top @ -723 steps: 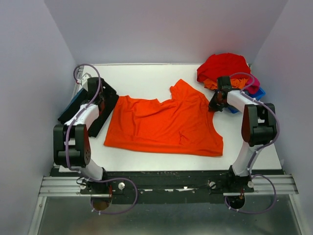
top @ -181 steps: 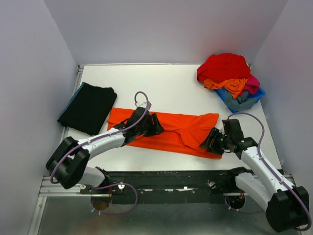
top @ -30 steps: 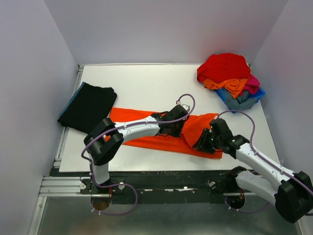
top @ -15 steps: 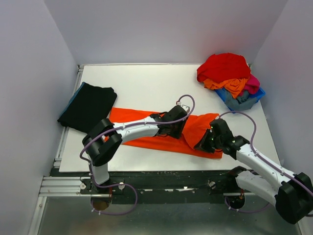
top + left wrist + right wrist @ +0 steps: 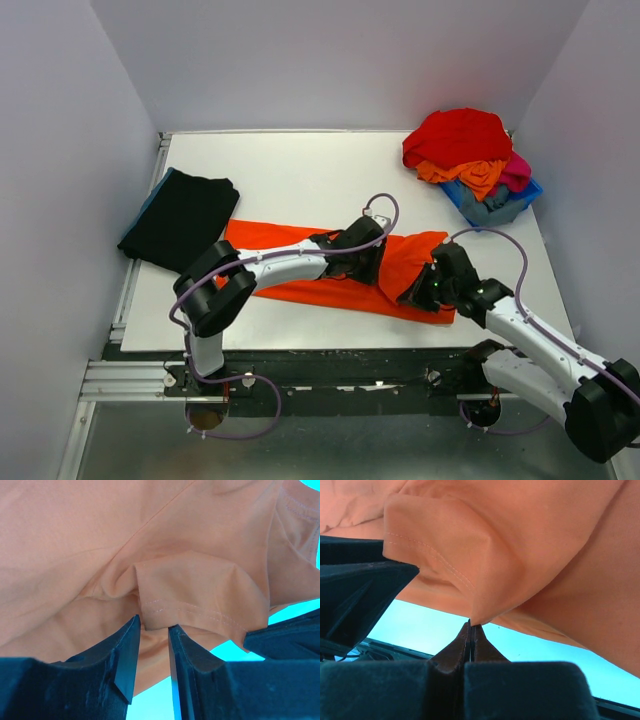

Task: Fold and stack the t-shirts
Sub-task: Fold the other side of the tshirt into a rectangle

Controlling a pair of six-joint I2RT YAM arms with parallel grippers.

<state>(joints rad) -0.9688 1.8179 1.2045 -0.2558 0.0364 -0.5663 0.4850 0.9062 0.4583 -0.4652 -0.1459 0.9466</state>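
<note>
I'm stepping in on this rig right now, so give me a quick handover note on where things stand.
Left claw: open, tips at a hem of the orange t-shirt.
Right claw: shut on a fold at its right end.
Done: black t-shirt folded, at left; orange one folded into a long strip.
To do: fold it crosswise, stack it, then the other t-shirts heaped on the blue bin, far right.

Left arm [image 5: 280, 265] bent sharply at the elbow by the near-left corner of the table [image 5: 300, 170], forearm running low and flat toward the table's middle. Left gripper [image 5: 154, 626] down low, jaws standing a narrow gap apart. Right arm [image 5: 520, 325] stretched low from the near-right corner, angled inward. Right gripper [image 5: 471, 625] just beside the left one, jaws pressed fully together, pinching a fold of the orange t-shirt [image 5: 520, 540].
</note>
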